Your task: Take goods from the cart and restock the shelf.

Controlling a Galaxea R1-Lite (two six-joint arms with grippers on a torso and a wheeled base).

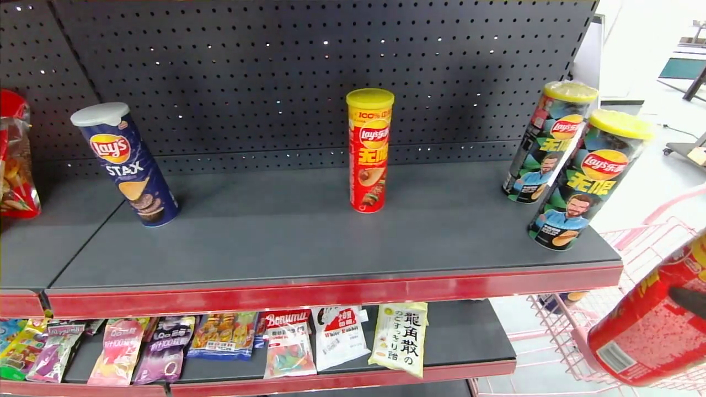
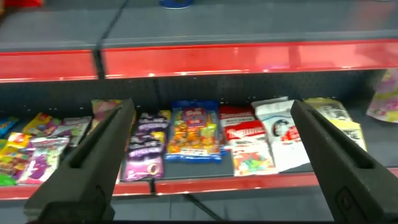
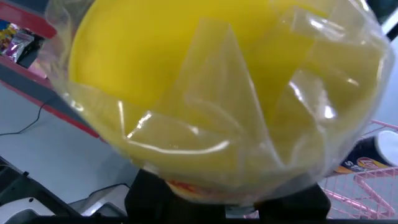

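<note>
My right gripper is shut on a red chip can, held tilted at the lower right, over the pink cart and below the upper shelf's right end. The can's yellow lid, under clear wrap, sits close before the right wrist camera. On the upper shelf stand a blue can, a red can and two dark green cans. My left gripper is open with nothing between its fingers, facing the lower shelf's snack bags.
Several snack bags lie along the lower shelf. A red bag stands at the upper shelf's far left. Wide gaps separate the blue can, the red can and the green pair on the upper shelf. Another blue can lies in the cart.
</note>
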